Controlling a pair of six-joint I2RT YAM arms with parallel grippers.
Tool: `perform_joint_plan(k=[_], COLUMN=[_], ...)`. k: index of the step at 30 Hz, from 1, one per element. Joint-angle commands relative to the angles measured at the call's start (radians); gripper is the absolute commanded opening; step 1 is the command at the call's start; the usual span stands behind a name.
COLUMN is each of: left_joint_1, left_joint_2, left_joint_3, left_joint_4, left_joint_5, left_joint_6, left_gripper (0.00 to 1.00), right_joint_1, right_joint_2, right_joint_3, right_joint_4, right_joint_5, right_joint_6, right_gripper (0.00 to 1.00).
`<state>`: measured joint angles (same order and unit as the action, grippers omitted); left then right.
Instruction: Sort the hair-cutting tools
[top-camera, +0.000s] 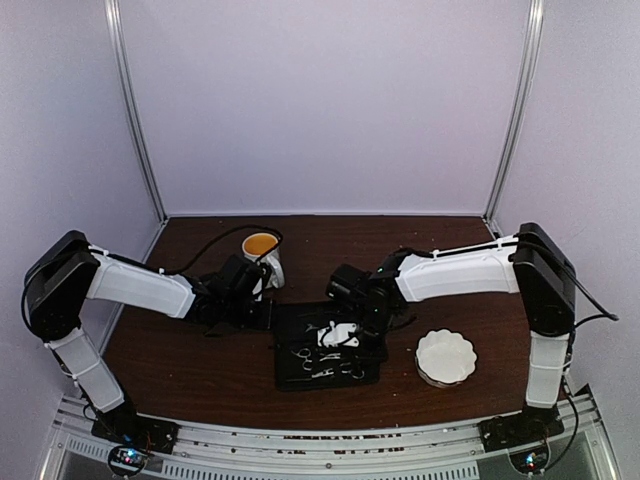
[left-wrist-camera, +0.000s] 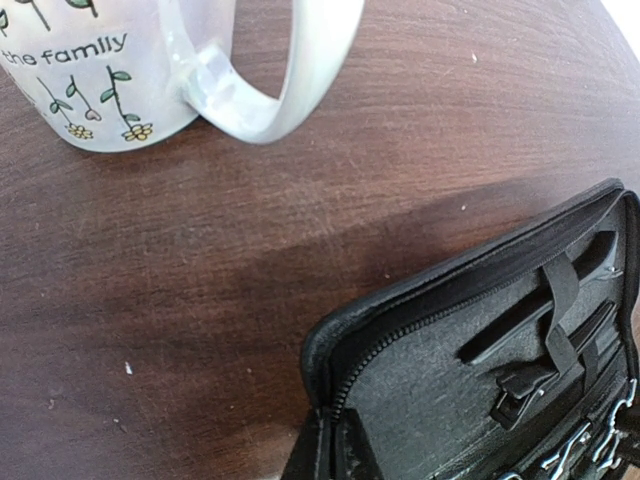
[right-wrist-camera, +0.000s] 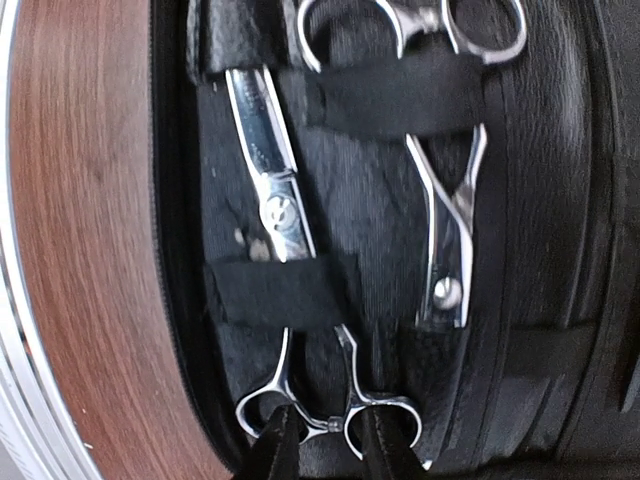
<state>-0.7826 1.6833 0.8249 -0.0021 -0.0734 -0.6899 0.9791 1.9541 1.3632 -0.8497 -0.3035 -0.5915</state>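
A black zip case (top-camera: 300, 325) lies open at the table's middle. In the right wrist view two silver scissors sit under black elastic straps: one (right-wrist-camera: 272, 190) on the left, one (right-wrist-camera: 450, 210) on the right. My right gripper (right-wrist-camera: 328, 440) is over the case (right-wrist-camera: 380, 200), one fingertip (right-wrist-camera: 280, 445) in each ring handle of the left scissors, still open on either side of where the rings meet. My left gripper (left-wrist-camera: 335, 455) pinches the case's zipped corner edge (left-wrist-camera: 420, 370). Two thin black clip pieces (left-wrist-camera: 530, 320) lie strapped inside the case lid.
A white patterned mug (top-camera: 262, 255) with a yellow inside stands behind the case, close to the left gripper; it also shows in the left wrist view (left-wrist-camera: 100, 70). A white scalloped bowl (top-camera: 446, 357) sits to the right of the case. The table is dark brown wood.
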Motion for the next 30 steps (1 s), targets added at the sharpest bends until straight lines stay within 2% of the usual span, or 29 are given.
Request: perform_joint_plan(k=[1,9,17,24,28,30], left_joint_1=[0.000,-0.004,-0.007,-0.016,-0.017,-0.017], left_joint_2=[0.002,0.000,0.001,-0.004,-0.023,-0.033], left_joint_3=[0.009,0.002,-0.001,0.003,-0.010,-0.016], left_joint_4=[0.005,0.008,0.013,0.006,0.001,-0.002], left_joint_5=[0.009,0.007,0.006,-0.010,-0.024,-0.031], left_joint_6=[0.003,-0.001,-0.004,0.000,-0.002,-0.001], left_gripper=[0.00,0.00,0.00,0.00,0.00,0.00], right_joint_1=[0.027,0.085,0.087,0.090,0.087,0.082], right_joint_2=[0.038,0.093,0.108,0.159,0.127,0.077], right_joint_3=[0.051,0.080,0.103,0.193,0.157,0.118], right_joint_4=[0.000,0.006,0.013,-0.013,-0.004,0.011], right_joint_5=[-0.034,-0.046,-0.078,-0.108,-0.077,-0.045], right_joint_6=[0.024,0.055,0.071,0.100,0.103,0.099], right_gripper=[0.22,0.22,0.22,0.22,0.24,0.29])
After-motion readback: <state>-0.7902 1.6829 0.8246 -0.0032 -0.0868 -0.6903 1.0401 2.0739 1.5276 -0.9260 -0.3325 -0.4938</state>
